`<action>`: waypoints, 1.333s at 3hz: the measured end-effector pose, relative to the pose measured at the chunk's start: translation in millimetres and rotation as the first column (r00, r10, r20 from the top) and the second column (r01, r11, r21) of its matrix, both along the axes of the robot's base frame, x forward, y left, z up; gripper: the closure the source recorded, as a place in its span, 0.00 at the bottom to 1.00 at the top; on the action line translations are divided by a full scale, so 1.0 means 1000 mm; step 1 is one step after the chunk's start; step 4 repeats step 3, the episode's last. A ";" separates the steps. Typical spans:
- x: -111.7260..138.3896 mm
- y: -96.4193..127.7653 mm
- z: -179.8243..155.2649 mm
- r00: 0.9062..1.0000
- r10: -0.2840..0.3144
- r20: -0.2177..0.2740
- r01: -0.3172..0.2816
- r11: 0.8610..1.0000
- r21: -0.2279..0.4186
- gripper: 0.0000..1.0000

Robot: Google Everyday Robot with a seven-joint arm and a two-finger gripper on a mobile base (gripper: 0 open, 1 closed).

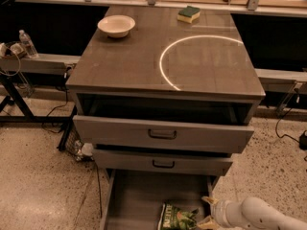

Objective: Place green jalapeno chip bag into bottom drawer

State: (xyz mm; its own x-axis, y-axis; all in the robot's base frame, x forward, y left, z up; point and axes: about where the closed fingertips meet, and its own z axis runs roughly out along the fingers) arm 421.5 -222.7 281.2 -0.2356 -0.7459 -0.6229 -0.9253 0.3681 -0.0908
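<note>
The green jalapeno chip bag [176,218] lies on the grey floor of the bottom drawer [132,200], near its front right. The drawer is pulled far out below the two upper drawers. My gripper [207,211] is at the bag's right edge, low over the drawer's right side, with the white arm [259,214] coming in from the lower right. Its two pale fingers [209,201] are spread apart, one behind the bag's corner and one in front. The bag rests on the drawer floor and is not lifted.
The top drawer [162,134] is part open and the middle drawer [163,164] slightly open above the bottom one. A white bowl [116,25] and a green-and-yellow sponge [189,14] sit on the cabinet top. Cables and a bottle [27,43] are at the left.
</note>
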 end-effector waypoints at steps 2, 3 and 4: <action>0.001 -0.093 0.137 0.949 -0.166 0.268 0.188 0.980 -0.059 0.16; -0.001 -0.090 0.128 0.954 -0.164 0.251 0.183 0.982 -0.054 0.16; -0.001 -0.090 0.128 0.954 -0.164 0.251 0.183 0.982 -0.054 0.16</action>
